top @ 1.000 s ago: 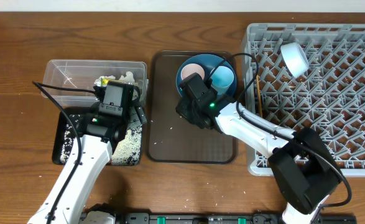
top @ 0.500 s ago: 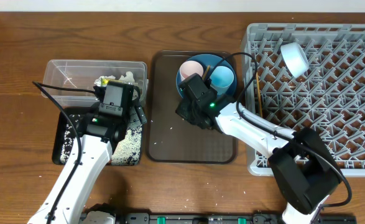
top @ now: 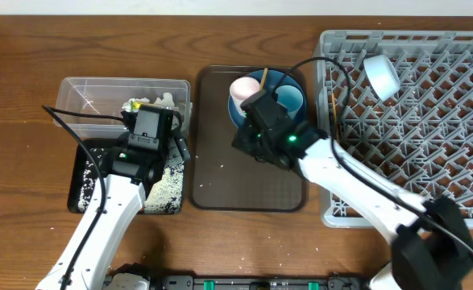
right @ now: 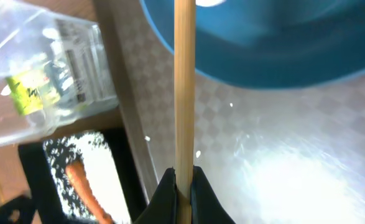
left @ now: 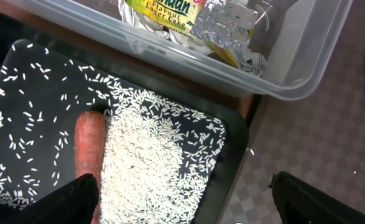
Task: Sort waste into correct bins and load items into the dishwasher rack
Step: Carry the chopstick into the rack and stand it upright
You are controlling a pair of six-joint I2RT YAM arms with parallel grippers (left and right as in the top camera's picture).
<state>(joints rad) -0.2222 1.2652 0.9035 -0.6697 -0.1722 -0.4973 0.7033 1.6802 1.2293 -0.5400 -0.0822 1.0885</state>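
Read the print on the wrapper (left: 163,7) in the left wrist view. "Flavour" is legible and the line above it ends in "dan". The frame edge cuts off the rest. The wrapper lies in the clear tub (left: 294,68), upper part of the frame, with its silver foil side showing and the crumpled tissue (left: 163,34) under it.

The surface is a brown wood-grain desk (top: 26,48), with a pale strip along the upper edge of the overhead view. The brown tray (top: 252,185), centre frame, has a fine chequered texture.

The black tray (left: 232,137) sits just below the tub. It holds the rice (left: 151,168) and the carrot (left: 89,146). The carrot's long axis runs up-down in that frame.

The right gripper (right: 183,185) has its jaws pinched narrow on the chopstick (right: 183,74). The stick's long axis runs straight up the right wrist frame. Overhead, it points toward the upper edge, tilted slightly right, beside the pink cup (top: 242,86) on the blue plate (top: 283,77). The light-blue cup (top: 291,98) stands on the plate's right side.

The left gripper (left: 185,186) hangs over the black tray with its jaws wide, holding nothing.

The rack (top: 429,161) fills the right of the overhead view. The white bowl (top: 379,75) sits in its upper left part. A second chopstick (top: 334,121) lies along its left wall, long axis up-down.
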